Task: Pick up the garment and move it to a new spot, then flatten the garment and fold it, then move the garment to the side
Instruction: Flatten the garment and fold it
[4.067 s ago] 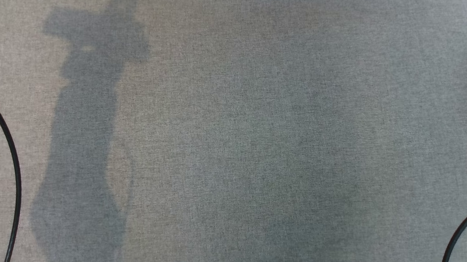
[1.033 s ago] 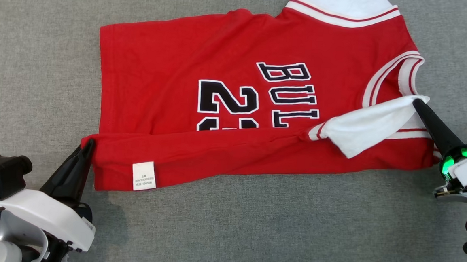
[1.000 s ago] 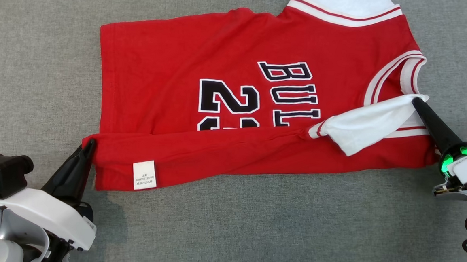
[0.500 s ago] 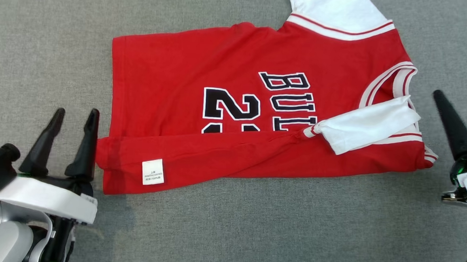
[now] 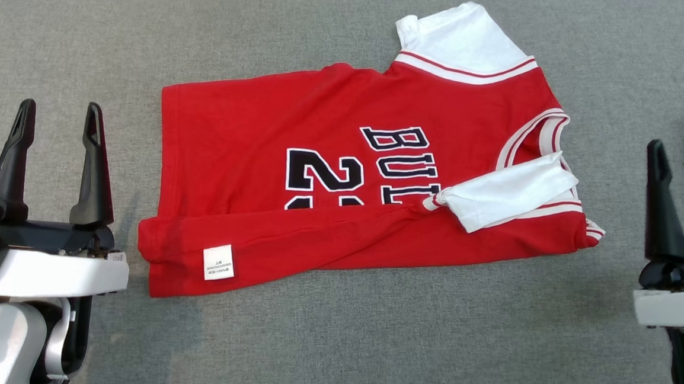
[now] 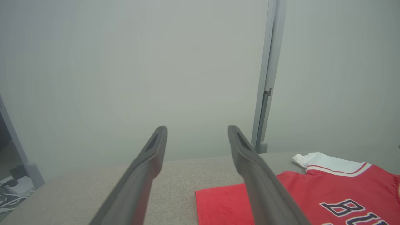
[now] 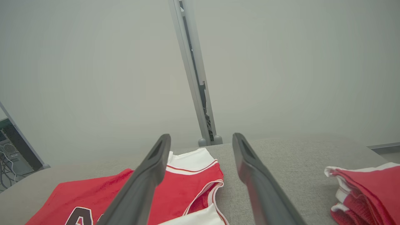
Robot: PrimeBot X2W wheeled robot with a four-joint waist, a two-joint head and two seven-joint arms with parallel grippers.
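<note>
In the head view both pairs of fingers have just let go. A second ago the left gripper [image 5: 59, 112] was pinched on the hem corner of the garment [image 5: 251, 127] and the right gripper [image 5: 680, 147] on its near sleeve [image 5: 508, 193]. Now each stands spread wide, holding nothing, drawn back clear of the cloth. The garment lies on the tabletop [image 5: 369, 336] between the two pairs of fingers. Its near long edge is turned over onto the body, so the white label [image 5: 218, 262] faces up, and the cloth has stayed as it was laid.

In the left wrist view the fingers are parted with only air between them. The garment lies low to the right of them, its hem partly hidden by the right-hand finger.

In the right wrist view the fingers are just as wide. The garment's collar end shows in the gap between them and to their left. A stack of folded red clothes [image 7: 368, 187] sits well off to their right.

To my eye the garment is only laid down and released. The far sleeve [image 5: 458, 42] still sticks out, and flattening and folding are due before the garment goes aside
</note>
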